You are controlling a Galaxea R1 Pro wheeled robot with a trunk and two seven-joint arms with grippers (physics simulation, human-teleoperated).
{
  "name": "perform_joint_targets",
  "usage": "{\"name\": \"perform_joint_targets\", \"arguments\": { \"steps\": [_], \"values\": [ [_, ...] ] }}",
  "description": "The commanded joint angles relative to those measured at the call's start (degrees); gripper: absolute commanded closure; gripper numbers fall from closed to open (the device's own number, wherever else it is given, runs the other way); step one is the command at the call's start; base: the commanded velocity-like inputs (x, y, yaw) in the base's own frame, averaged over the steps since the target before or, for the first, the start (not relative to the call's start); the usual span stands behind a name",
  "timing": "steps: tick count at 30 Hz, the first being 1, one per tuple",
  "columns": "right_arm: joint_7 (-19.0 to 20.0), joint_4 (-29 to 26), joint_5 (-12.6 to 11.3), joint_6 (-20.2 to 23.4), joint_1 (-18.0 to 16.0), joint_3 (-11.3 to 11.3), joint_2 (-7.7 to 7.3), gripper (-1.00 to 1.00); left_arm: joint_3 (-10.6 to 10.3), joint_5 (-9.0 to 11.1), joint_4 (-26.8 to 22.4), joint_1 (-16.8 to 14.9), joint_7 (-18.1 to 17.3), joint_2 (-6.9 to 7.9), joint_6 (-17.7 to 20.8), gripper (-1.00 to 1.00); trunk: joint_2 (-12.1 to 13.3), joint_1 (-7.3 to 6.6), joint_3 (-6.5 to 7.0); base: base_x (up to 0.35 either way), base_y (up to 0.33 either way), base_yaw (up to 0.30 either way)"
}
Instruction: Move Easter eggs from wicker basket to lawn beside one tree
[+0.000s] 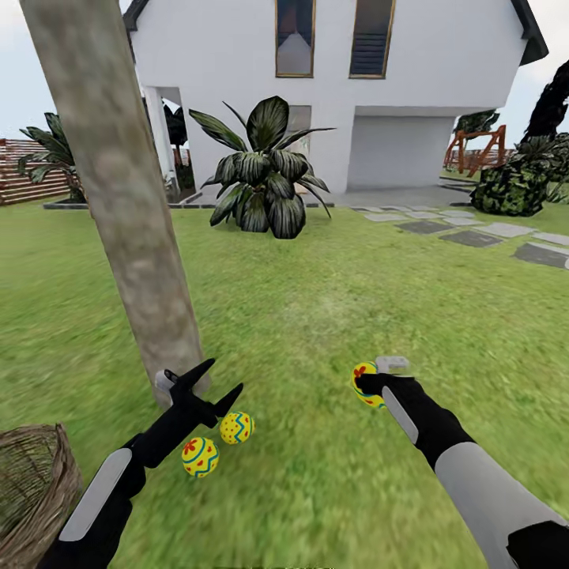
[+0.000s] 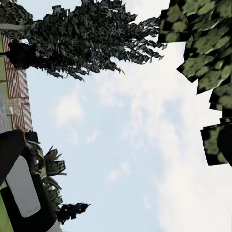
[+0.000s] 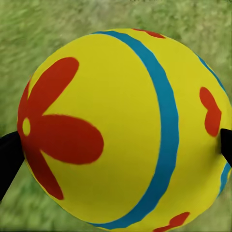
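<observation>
Yellow Easter eggs painted with red and blue, two of them (image 1: 200, 457) (image 1: 236, 427), lie on the patchy green lawn (image 1: 316, 316) just beside the thick grey-beige mottled tree trunk (image 1: 118, 190). The third yellow egg (image 1: 365, 383) sits clamped between the fingers of the right gripper (image 1: 371, 385), held above the grass and well apart from the trunk. The left gripper (image 1: 215, 381) hangs over the placed eggs with its jaws spread and empty. The brown wicker basket (image 1: 35, 490) stands nearby.

Hazards, as judged:
- Releasing from height lets the round egg roll away from the tree.
- Lowering the left arm could knock the placed eggs.
</observation>
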Motion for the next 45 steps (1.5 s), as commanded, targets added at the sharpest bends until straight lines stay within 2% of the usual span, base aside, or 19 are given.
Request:
{"name": "perform_joint_targets", "arguments": {
  "steps": [1,14,18,21,45],
  "values": [
    [-0.5,-0.1,-0.6,0.2,0.0,0.4,-0.13,1.00,-0.1,0.0,0.0,-0.1,-0.2,0.03,0.1,-1.00,0.0,-0.02,-0.05,-0.089,-0.314,0.287],
    [-0.5,0.0,-0.7,0.2,0.0,0.5,-0.10,1.00,-0.1,0.0,0.0,0.0,-0.2,0.03,0.1,-1.00,0.0,-0.02,-0.09,-0.063,-0.320,0.285],
    [-0.9,0.6,-0.7,0.2,0.0,0.5,1.78,1.00,-0.1,0.0,0.0,-0.1,-0.2,0.03,0.1,-1.00,0.0,-0.02,-0.32,-0.001,-0.314,0.220],
    [-1.6,1.1,-0.7,0.3,0.0,0.5,2.23,1.00,-0.1,0.0,0.0,-0.1,-0.2,0.03,0.1,-1.00,0.0,-0.02,-0.53,0.000,-0.275,0.204],
    [-1.6,1.0,-0.6,0.2,0.0,0.6,2.45,1.00,0.0,0.0,0.0,0.0,-0.3,0.03,0.1,-1.00,0.0,-0.02,-1.99,0.000,-0.137,0.160]
  ]
}}
